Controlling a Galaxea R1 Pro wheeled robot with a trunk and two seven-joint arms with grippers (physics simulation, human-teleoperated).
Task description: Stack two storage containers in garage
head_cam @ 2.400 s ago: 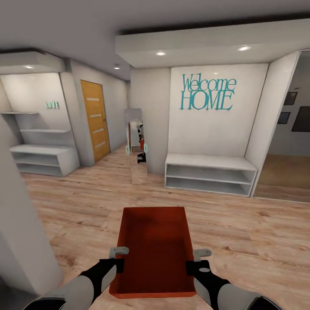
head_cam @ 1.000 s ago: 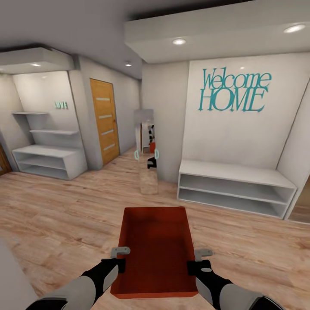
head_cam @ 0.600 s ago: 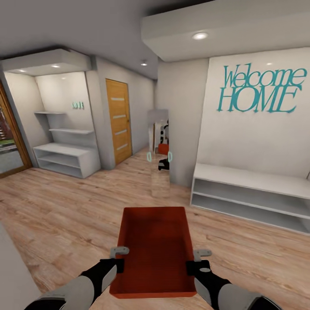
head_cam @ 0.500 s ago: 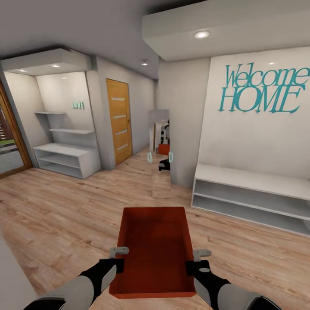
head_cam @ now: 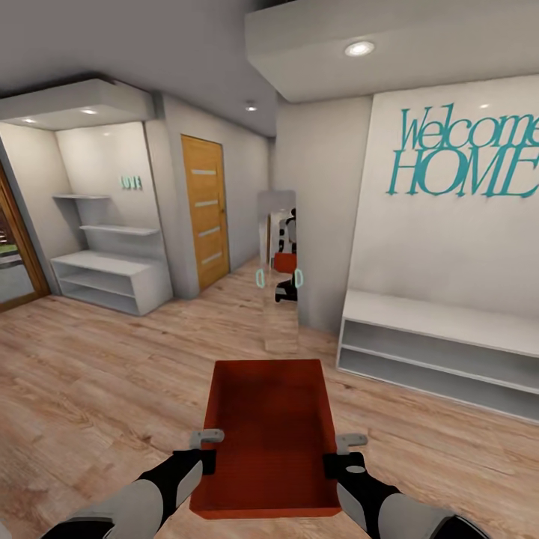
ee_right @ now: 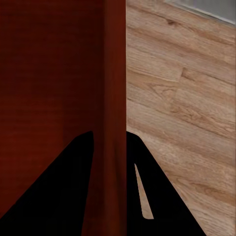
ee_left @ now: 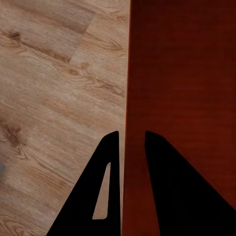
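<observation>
I hold one orange-red storage container (head_cam: 266, 427), an open rectangular tub, level in front of me above light wood-plank flooring. My left gripper (head_cam: 208, 442) is shut on its left wall and my right gripper (head_cam: 346, 445) is shut on its right wall. In the left wrist view the left gripper (ee_left: 130, 135) has a dark finger on each side of the container (ee_left: 182, 73) wall. The right wrist view shows the right gripper (ee_right: 109, 132) pinching the container (ee_right: 49, 64) wall the same way. The tub is empty. The garage is out of view.
I am in an entry hall. A low white bench shelf (head_cam: 442, 337) stands at the right under a teal "Welcome HOME" sign. A tall mirror (head_cam: 279, 277) leans on the wall corner ahead. Left of it are a wooden door (head_cam: 204, 217), white shelves (head_cam: 112, 281) and a glazed door (head_cam: 11, 254).
The whole view has shifted: the bench and sign slid right, and the glazed door came into view. The container sits the same in both grippers.
</observation>
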